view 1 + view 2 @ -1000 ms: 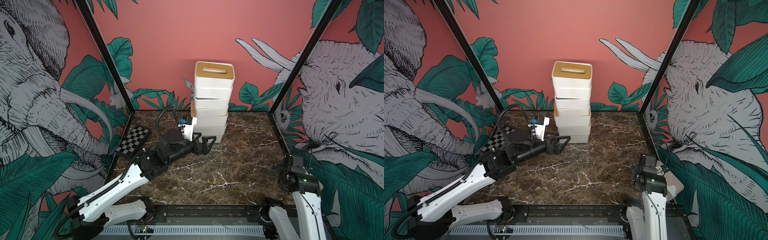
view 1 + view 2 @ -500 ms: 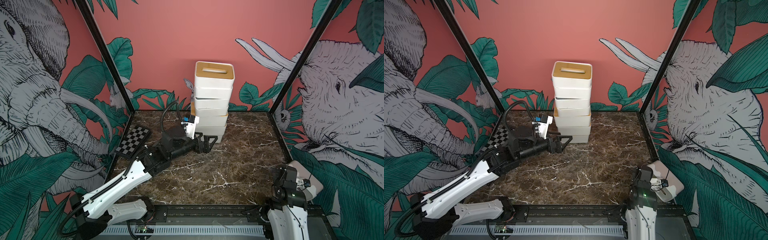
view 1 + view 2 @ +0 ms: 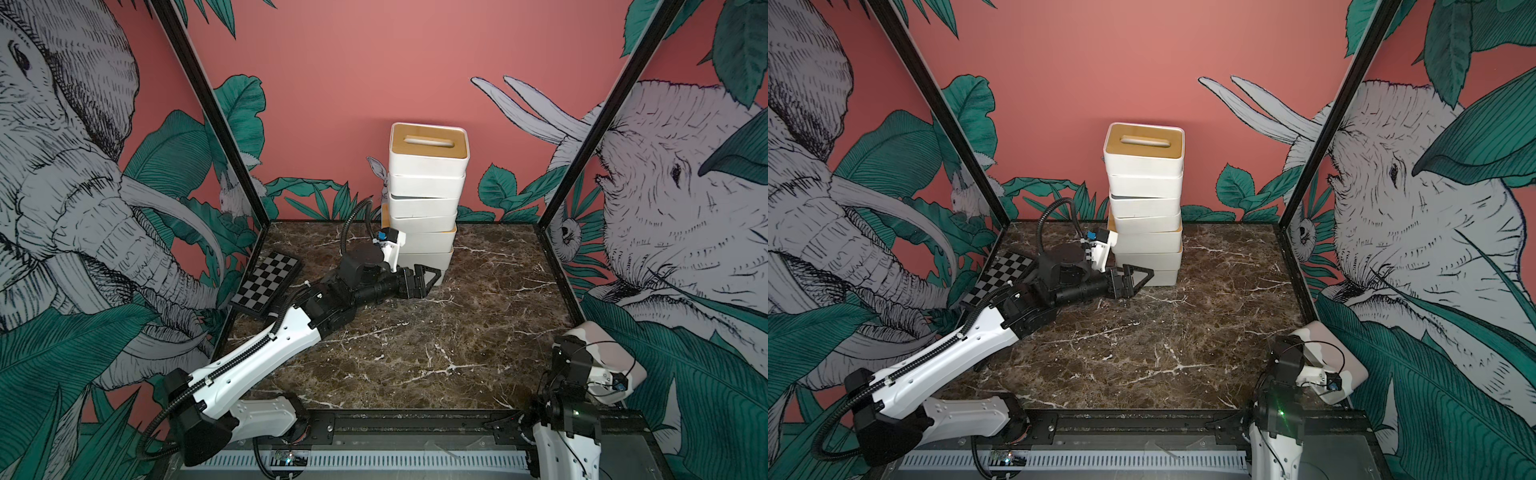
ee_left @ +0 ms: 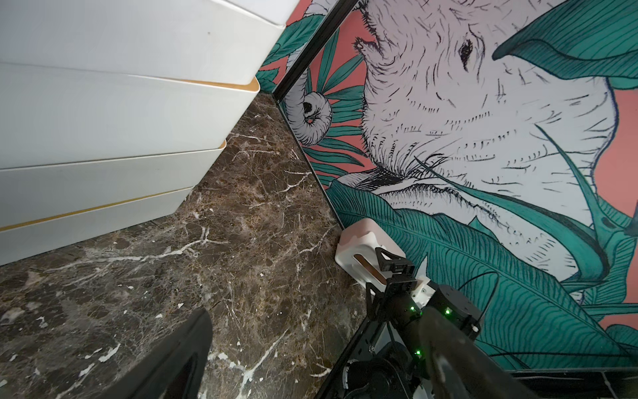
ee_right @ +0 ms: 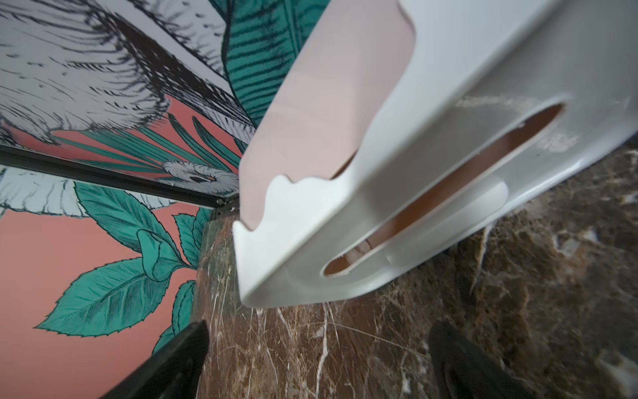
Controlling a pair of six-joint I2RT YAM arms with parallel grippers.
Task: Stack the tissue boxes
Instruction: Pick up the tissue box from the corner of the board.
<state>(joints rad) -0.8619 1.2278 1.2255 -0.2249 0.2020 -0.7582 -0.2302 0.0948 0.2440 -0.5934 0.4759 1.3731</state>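
While spread empty, the right claw [image 5: 319,326] is faced by the tilted pink-and-white rounded tissue box [image 5: 328,103] at the brown marble table's [image 3: 415,353] four o'clock.

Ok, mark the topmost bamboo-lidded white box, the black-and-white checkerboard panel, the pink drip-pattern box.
Bamboo-lidded box [image 3: 428,151]: a top view, lid.
Checkerboard panel [image 3: 266,282]: a top view, centre.
Pink drip-pattern box [image 5: 414,145]: right wrist view, slotted face.
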